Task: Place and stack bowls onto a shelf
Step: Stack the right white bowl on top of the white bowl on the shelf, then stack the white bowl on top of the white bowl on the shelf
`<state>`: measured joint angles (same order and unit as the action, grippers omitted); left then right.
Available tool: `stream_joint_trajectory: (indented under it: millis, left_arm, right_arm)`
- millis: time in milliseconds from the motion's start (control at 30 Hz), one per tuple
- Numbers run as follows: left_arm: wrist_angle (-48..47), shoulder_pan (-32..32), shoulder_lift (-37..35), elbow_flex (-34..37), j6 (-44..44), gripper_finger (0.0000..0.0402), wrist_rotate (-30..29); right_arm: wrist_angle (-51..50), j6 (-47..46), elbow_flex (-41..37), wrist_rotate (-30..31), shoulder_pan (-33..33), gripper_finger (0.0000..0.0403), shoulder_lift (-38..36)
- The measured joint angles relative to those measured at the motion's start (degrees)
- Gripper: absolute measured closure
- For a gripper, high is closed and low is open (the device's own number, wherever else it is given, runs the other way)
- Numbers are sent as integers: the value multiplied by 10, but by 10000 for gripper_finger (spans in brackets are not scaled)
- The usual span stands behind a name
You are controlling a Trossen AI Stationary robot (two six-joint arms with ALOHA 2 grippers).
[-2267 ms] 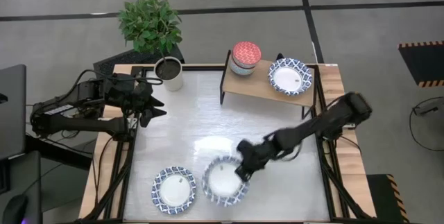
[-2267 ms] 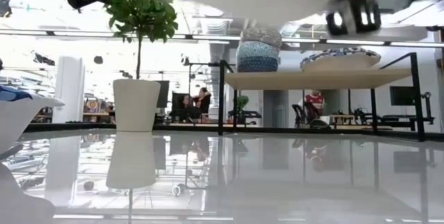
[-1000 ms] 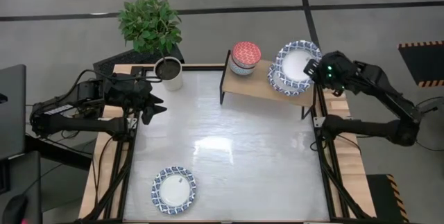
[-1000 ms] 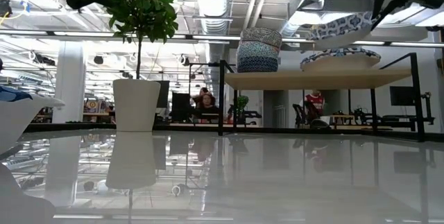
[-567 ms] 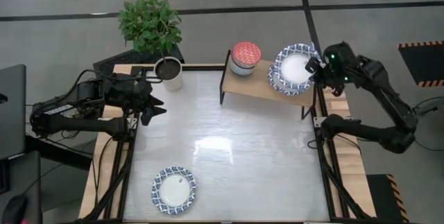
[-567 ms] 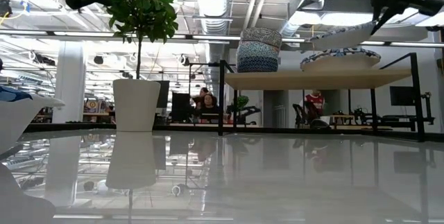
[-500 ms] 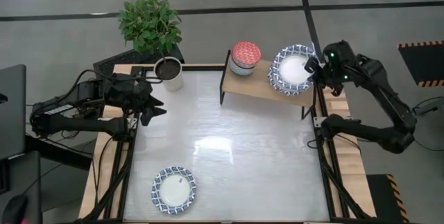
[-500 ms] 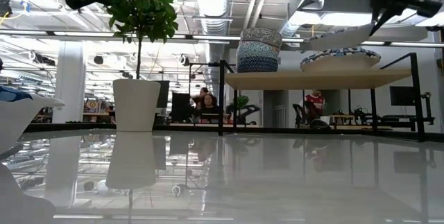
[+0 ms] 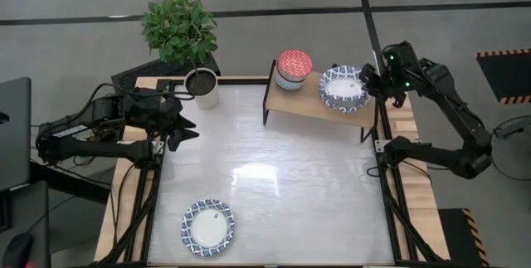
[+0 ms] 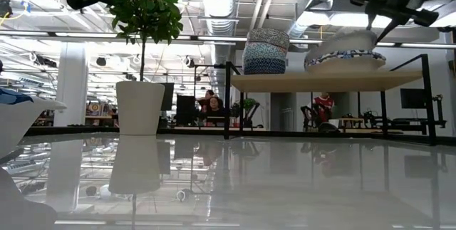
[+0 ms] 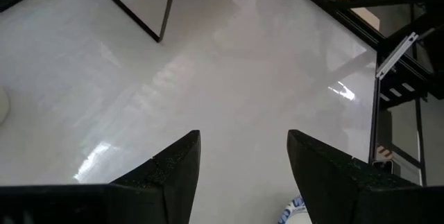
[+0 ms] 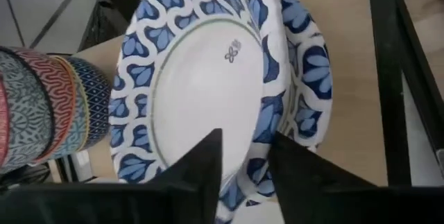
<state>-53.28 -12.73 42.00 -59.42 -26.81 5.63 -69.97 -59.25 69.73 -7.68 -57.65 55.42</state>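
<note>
Clearly the right gripper [image 9: 372, 78] sits at the shelf's [image 9: 311, 102] far end, its fingers [image 12: 198, 168] opening around the rim of a blue-and-white bowl [image 9: 343, 85] — tilted onto the bowl beneath [image 12: 305, 78] for stacking. One patterned bowl [image 9: 207, 226] waits on the surface [image 9: 274, 177]; the left gripper [image 9: 187, 124] idles, fingers apart.

The wide bowl [image 12: 208, 92] on the far right has a white centre ringed by a thin green line, with a blue-and-white wave rim. The bowl beneath it [image 12: 305, 78] bears blue petal shapes. The stacked small bowls [image 9: 294, 68] show red, orange and blue-grey patterns. The shelf [image 9: 311, 102] is light brown.
</note>
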Motion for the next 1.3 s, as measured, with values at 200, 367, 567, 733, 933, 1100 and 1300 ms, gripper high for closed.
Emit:
stream_joint_trajectory:
  millis: [200,367,567,733,933,1100,1300]
  left_arm:
    - [0,0,0,0,0,200,3]
    - [0,0,0,0,0,200,36]
    - [-5,0,0,0,13,200,103]
    - [-35,6,0,0,41,200,165]
    - [-144,92,17,0,38,200,175]
    - [-131,214,46,46,-34,200,132]
    - [28,328,85,154,-105,200,107]
  right_arm:
    - [47,24,0,-2,0,208,-11]
    - [75,10,0,-13,0,192,-40]
    - [13,40,0,-13,7,194,-60]
    - [-31,58,0,-12,44,195,-66]
    - [-31,26,0,-2,168,195,-95]
    - [-24,-47,0,65,312,195,-95]
    - [-5,-90,0,146,451,195,-65]
